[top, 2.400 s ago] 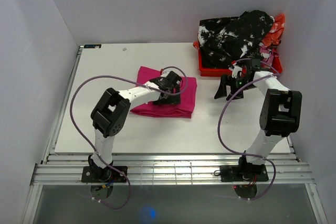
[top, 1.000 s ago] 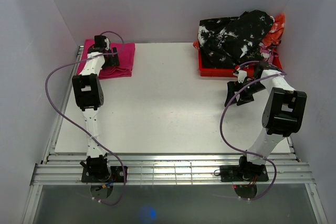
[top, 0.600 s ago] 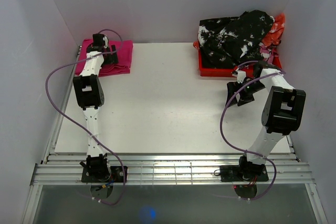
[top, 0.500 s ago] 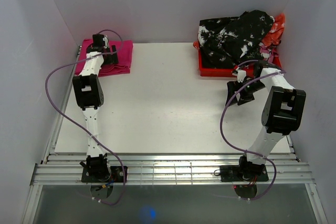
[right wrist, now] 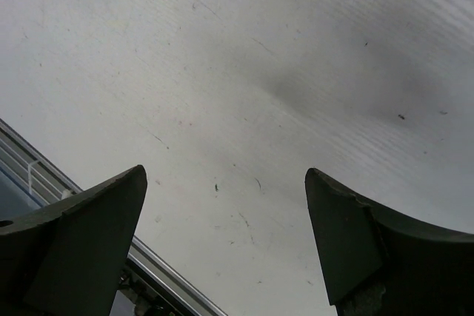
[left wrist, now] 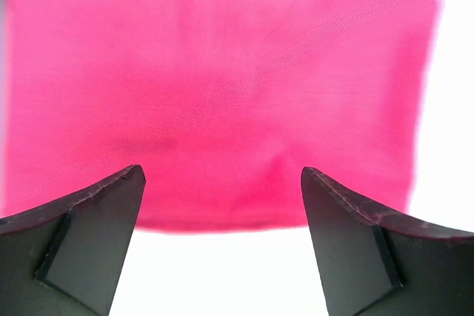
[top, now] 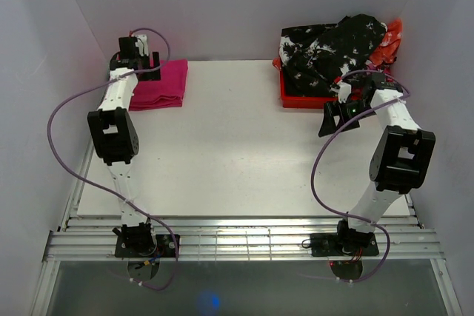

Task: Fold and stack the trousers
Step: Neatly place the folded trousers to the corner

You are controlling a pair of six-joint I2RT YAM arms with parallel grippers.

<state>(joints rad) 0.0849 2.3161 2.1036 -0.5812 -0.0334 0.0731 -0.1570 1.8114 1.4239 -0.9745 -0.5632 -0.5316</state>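
The pink trousers (top: 161,84) lie folded in a neat block at the table's far left corner. My left gripper (top: 142,58) hovers just behind and above them, open and empty. In the left wrist view the pink cloth of the trousers (left wrist: 222,86) fills the upper picture, and its near folded edge lies between the spread tips of the left gripper (left wrist: 222,175), apart from both. My right gripper (top: 328,121) hangs open over bare table just in front of the red crate. In the right wrist view, the right gripper (right wrist: 226,172) holds nothing.
A red crate (top: 295,98) at the far right holds a heap of black-and-white patterned clothes (top: 329,53), with an orange-red cloth (top: 391,38) behind it. White walls close in the table on three sides. A metal rail (right wrist: 155,268) edges the table.
My left gripper has let go of the folded trousers and risen back toward the far wall, jaws still wide open. The right gripper has shifted slightly up toward the crate.
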